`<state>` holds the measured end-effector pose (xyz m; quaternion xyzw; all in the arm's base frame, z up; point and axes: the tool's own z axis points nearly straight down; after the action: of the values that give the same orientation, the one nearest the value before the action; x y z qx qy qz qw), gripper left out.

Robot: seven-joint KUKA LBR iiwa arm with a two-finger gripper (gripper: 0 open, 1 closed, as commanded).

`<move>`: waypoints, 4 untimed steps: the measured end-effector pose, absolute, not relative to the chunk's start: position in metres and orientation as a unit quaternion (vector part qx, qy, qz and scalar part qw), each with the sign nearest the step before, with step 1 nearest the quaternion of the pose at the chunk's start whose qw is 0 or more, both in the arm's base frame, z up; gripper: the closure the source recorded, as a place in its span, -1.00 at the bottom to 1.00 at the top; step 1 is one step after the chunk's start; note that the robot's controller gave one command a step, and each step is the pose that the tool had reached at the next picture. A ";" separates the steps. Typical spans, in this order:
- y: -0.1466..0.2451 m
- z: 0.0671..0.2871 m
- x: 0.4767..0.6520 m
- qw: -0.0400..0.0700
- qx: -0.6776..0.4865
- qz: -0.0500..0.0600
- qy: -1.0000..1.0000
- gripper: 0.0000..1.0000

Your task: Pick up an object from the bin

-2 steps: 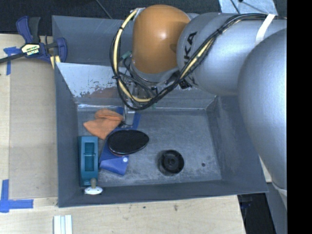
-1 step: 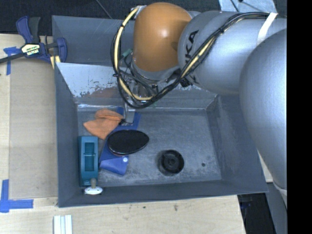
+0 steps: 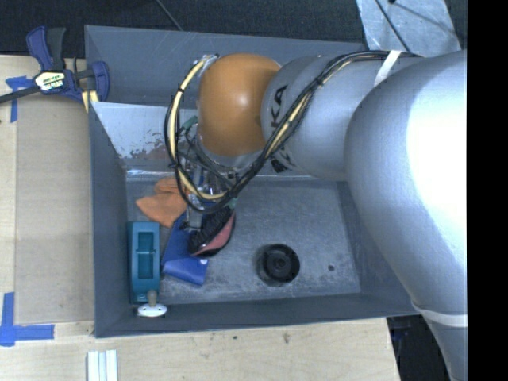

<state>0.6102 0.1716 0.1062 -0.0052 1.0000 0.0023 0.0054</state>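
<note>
Pincer (image 3: 208, 227) sits low over blue block (image 3: 184, 267) and red piece (image 3: 224, 233), left in bin (image 3: 317, 213); spread or pressed, I cannot tell. Best lift straight, clear of teal box (image 3: 144, 260).

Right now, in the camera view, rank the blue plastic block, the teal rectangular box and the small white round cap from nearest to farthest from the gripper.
1. Blue plastic block, just below the gripper in the view.
2. Teal rectangular box, along the left wall of the bin.
3. Small white round cap, in the bottom-left corner.
</note>
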 end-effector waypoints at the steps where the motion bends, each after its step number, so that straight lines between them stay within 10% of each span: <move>1: 0.174 0.083 0.602 0.000 0.020 0.000 1.000 -1.00; 2: 0.195 0.109 0.597 0.003 0.026 0.001 1.000 -1.00; 3: 0.212 0.081 0.586 0.002 -0.058 0.000 0.998 -1.00; 4: 0.174 0.075 0.603 0.005 0.072 0.004 0.997 1.00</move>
<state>0.6034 0.1738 0.0751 0.0715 0.9974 0.0038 0.0054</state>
